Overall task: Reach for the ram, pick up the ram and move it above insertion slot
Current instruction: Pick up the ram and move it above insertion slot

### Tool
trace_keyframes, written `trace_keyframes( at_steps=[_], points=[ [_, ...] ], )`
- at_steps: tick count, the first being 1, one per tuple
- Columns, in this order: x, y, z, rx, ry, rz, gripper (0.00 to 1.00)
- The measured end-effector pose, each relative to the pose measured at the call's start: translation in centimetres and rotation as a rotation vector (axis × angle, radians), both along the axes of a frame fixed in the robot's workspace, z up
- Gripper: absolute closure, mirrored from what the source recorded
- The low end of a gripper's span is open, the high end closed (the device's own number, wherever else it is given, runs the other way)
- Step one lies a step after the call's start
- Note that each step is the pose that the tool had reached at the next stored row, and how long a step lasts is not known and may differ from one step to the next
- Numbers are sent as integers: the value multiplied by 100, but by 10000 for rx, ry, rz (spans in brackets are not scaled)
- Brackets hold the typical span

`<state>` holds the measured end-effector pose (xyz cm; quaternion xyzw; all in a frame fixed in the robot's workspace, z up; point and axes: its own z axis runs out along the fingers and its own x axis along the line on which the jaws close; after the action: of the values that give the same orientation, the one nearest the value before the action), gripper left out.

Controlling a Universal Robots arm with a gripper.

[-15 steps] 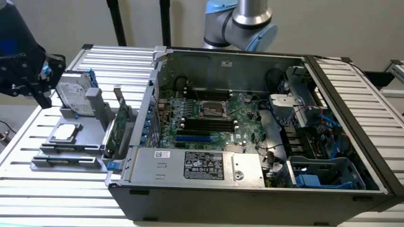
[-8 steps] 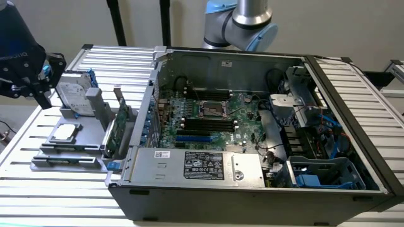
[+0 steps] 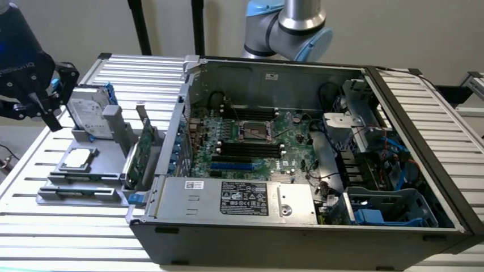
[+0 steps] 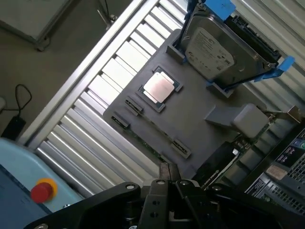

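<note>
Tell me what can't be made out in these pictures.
Ram: wrist view, edge-on in the holder, chips hidden.
Card: exterior view, edge-on, face hidden.
Drive label: wrist view, too small to read.
Arm: exterior view, cut off by the top edge.

The thin green ram (image 4: 151, 144) stands on edge, slotted in the grey holder (image 4: 200, 131).

The claw (image 3: 34, 110) is matt black, its link plates (image 4: 119, 202) dotted with small screws, a dark blue housing (image 3: 17, 34) with white lettering sits directly behind it, and far from it the arm (image 3: 295, 22) shows silver tubing and pale blue joint caps.
</note>
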<state>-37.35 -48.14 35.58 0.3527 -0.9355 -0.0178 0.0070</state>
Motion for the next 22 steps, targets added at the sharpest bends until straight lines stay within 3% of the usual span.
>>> trace_keyframes(
  at_steps=[22],
  points=[
    [0,0,-54,1,-1,3994,89]
  ],
)
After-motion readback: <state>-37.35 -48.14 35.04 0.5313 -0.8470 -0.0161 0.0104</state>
